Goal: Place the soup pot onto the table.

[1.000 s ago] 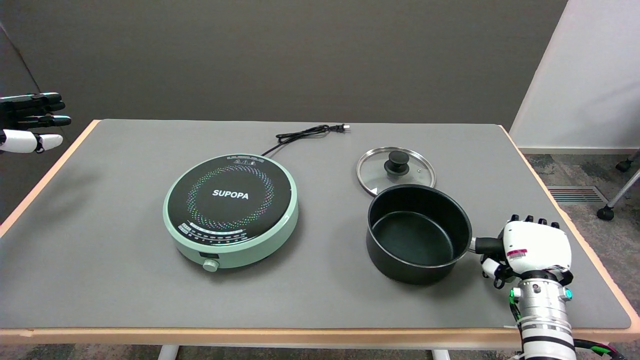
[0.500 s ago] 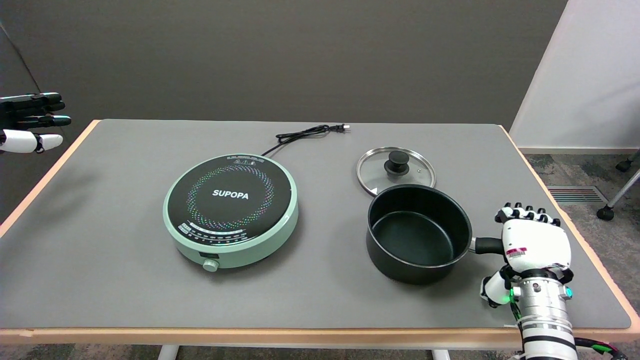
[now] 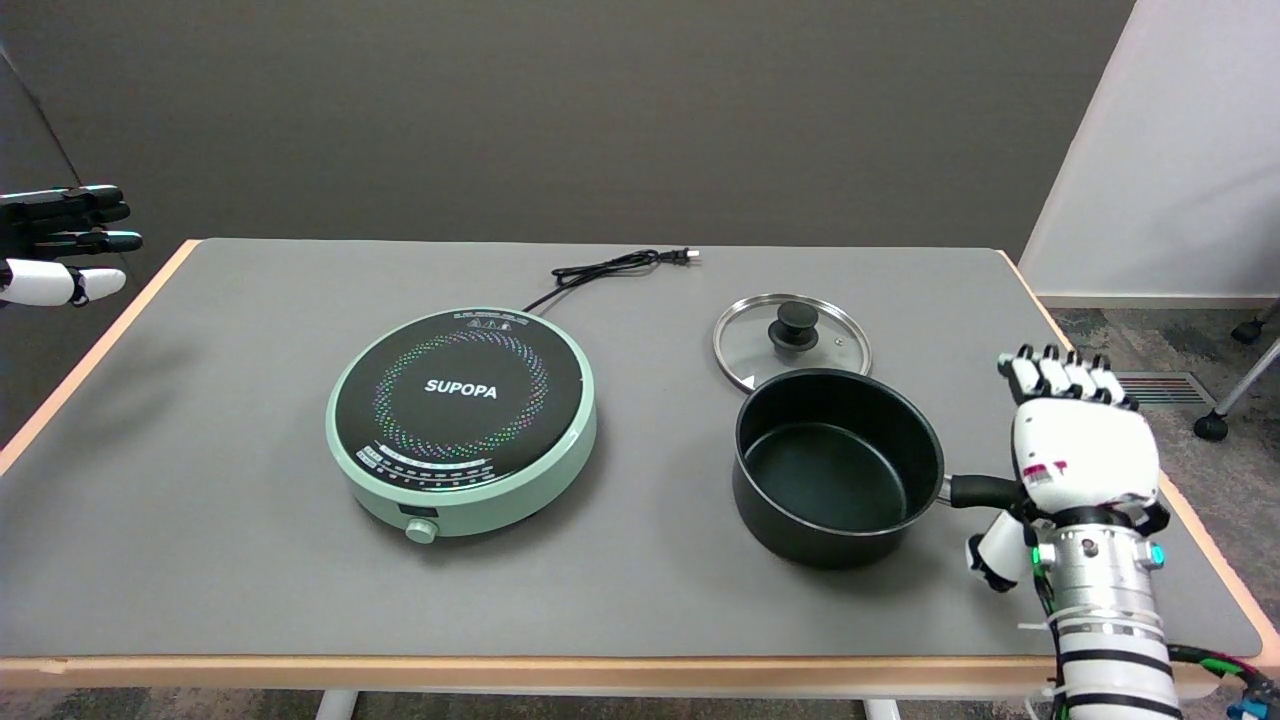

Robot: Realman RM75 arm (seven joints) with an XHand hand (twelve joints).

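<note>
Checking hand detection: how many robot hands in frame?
2. The right hand is at lower right, by the pot handle, fingers apart, holding nothing. The left hand hangs in the air at upper left, partly cut off by the frame edge.

A dark grey wall (image 3: 560, 110) stood far beyond the hand (image 3: 1085, 455), a white panel (image 3: 1180, 150) rose behind it, and mottled carpet (image 3: 1215, 470) with chair casters (image 3: 1212, 427) lay to its right.

Premises appear to be a lab or office test room, not a kitchen: bare dark wall panel (image 3: 560, 110), white partition (image 3: 1180, 150), carpet floor (image 3: 1230, 470), chair castors (image 3: 1212, 427), and a grey-matted table (image 3: 250, 560).
</note>
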